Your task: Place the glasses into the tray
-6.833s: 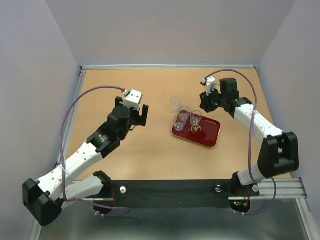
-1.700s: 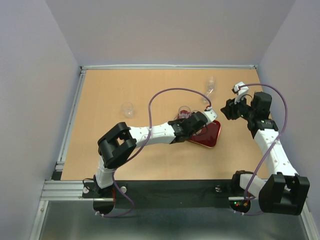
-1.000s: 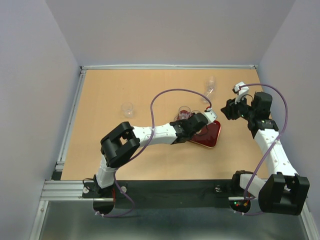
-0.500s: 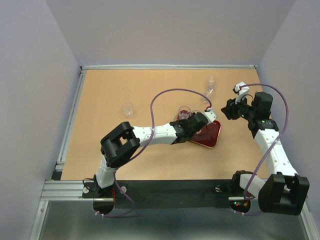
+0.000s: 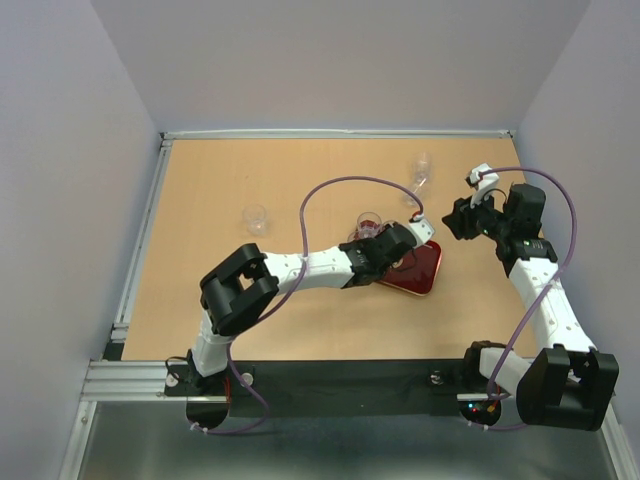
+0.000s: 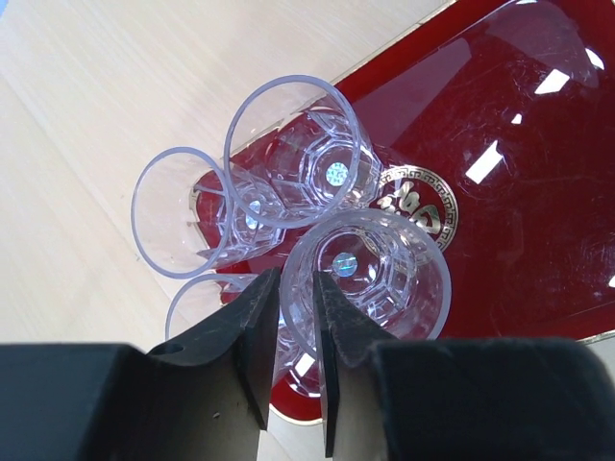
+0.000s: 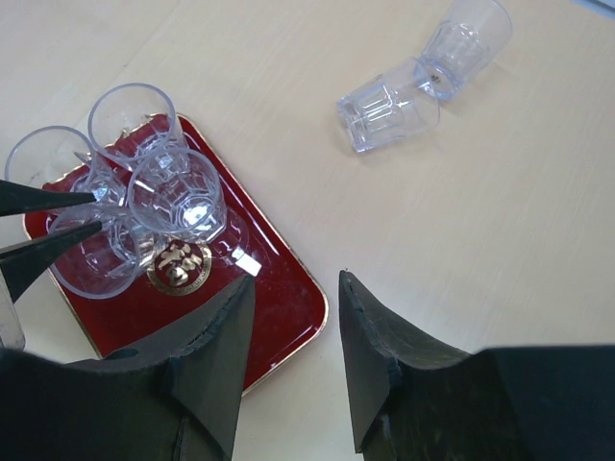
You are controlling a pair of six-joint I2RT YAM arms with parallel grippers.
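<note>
The dark red tray (image 6: 519,192) with a gold emblem (image 6: 416,204) holds several clear glasses, bunched at one end. My left gripper (image 6: 290,288) is over them, slightly open. Its fingers straddle the rim of the nearest glass (image 6: 370,274), one inside the cup and one outside. In the top view this gripper (image 5: 395,245) covers the tray's (image 5: 425,272) left part. My right gripper (image 7: 296,279) hangs open and empty over bare table beside the tray's (image 7: 279,298) corner. Two more glasses (image 7: 389,106) lie on their sides, touching.
One glass (image 5: 256,218) stands alone on the table far to the left. The lying pair (image 5: 422,170) is behind the tray, near my right gripper (image 5: 455,220). Grey walls close in the table on three sides.
Nothing has visibly moved in the top view over the last second. Since the earliest frame my left arm has reached across onto the tray and my right arm has drawn back to the right.
</note>
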